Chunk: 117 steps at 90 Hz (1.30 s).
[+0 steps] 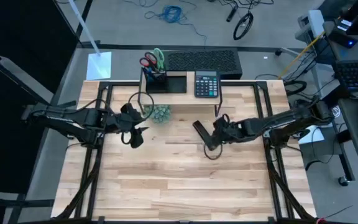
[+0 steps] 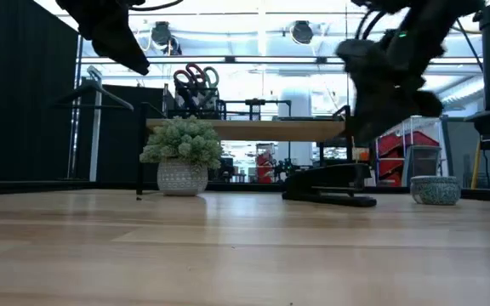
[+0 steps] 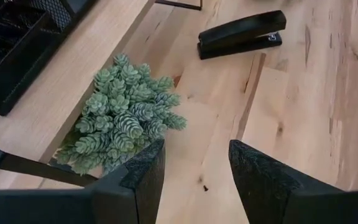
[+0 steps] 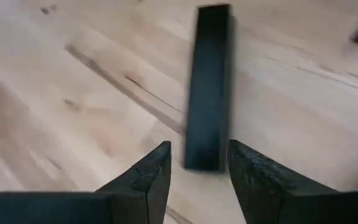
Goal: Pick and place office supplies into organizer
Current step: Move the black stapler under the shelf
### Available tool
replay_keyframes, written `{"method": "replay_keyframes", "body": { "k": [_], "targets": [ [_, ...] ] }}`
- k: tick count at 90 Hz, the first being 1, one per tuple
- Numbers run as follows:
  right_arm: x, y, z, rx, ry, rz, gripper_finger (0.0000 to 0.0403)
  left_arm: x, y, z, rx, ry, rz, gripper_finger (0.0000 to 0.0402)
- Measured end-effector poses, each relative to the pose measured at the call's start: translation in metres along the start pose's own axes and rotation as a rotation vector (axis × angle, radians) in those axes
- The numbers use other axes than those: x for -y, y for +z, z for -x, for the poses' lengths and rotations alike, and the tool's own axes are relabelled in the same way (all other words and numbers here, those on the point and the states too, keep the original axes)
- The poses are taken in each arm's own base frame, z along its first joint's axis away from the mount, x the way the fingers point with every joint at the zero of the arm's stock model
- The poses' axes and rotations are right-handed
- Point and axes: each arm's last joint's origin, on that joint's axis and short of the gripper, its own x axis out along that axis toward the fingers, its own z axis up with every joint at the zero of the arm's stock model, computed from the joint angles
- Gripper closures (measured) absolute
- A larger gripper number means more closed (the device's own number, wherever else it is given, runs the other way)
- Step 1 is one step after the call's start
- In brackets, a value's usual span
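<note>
The black organizer (image 1: 165, 81) stands on a light wooden riser shelf (image 1: 190, 93) at the table's far side. Green- and red-handled scissors (image 1: 153, 60) stick up out of its cup section. A black stapler (image 1: 200, 130) lies flat on the table in the middle. My right gripper (image 4: 199, 149) hovers open just above the stapler's (image 4: 209, 87) near end, fingers pointing along it and touching nothing. My left gripper (image 3: 196, 149) hangs open above the table, left of centre, beside the green ball plant (image 3: 123, 118).
A black calculator (image 1: 206, 84) sits on the shelf to the right of the organizer. The potted plant (image 2: 183, 153) stands under the shelf's left end. A small speckled bowl (image 2: 436, 189) shows at the right in the low view. Bare wood spreads toward the near edge.
</note>
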Motion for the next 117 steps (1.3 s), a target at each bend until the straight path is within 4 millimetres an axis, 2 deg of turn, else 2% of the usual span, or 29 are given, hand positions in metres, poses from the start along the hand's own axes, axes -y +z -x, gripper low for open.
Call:
{"method": "replay_keyframes", "body": {
  "k": [9,40,65,117],
  "targets": [
    [0.003,-0.010,-0.003,0.007,-0.083,-0.006,0.0274,0.000,0.000,0.000,0.002,-0.001,0.001,0.0235],
    [-0.004,-0.022,-0.043,-0.040,-0.145,0.005,0.0338,0.000,0.000,0.000,0.004,-0.001,0.002,0.0235],
    [-0.017,-0.018,-0.045,0.008,-0.025,-0.011,0.0348,0.000,0.000,0.000,0.003,-0.001,0.002,0.0235],
    [-0.027,-0.014,-0.045,0.028,0.083,0.028,0.0348,0.000,0.000,0.000,0.003,-0.001,0.003,0.0235]
  ]
}}
